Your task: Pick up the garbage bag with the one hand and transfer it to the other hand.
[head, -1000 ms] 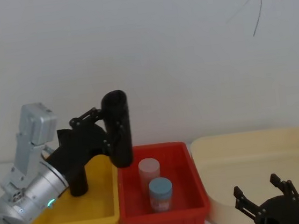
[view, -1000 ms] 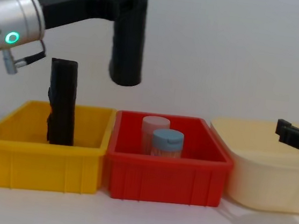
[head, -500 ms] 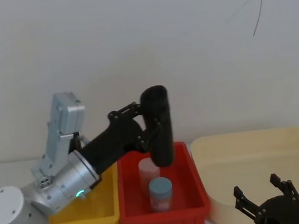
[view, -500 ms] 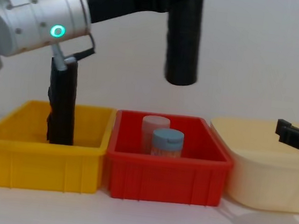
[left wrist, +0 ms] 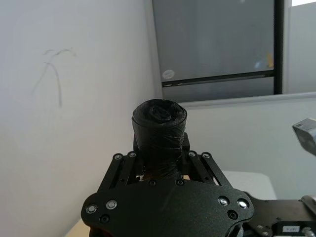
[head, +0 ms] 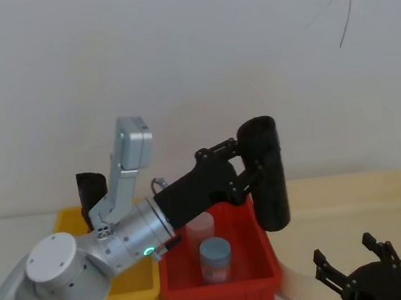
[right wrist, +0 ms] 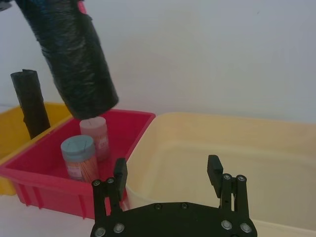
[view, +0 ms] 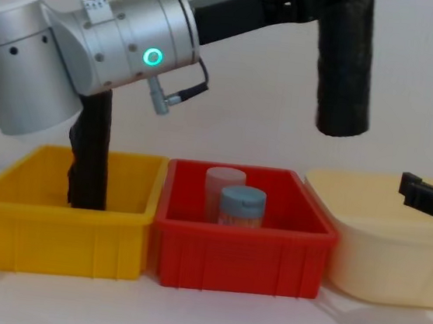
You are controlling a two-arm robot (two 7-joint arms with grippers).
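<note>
The garbage bag (head: 267,175), a thick black roll, hangs upright in the air above the seam between the red bin and the cream tub. My left gripper (head: 254,164) reaches in from the left and is shut on its upper half. In the left wrist view the garbage bag (left wrist: 159,129) stands between the fingers (left wrist: 118,163). In the chest view the garbage bag (view: 345,67) hangs high, well above the bins. My right gripper (head: 346,251) sits low at the front right, open and holding nothing. In the right wrist view, the right gripper (right wrist: 167,168) is below and to the right of the garbage bag (right wrist: 74,59).
A yellow bin (view: 60,230) at the left holds a slimmer black roll (view: 89,163). The red bin (view: 241,255) in the middle holds a pink jar (view: 223,182) and a blue-capped jar (view: 241,205). A large cream tub (view: 385,259) stands at the right.
My left arm has swung right with the garbage bag, from above the yellow and red bins' shared edge to above the red bin's right edge. The right gripper has stayed still.
</note>
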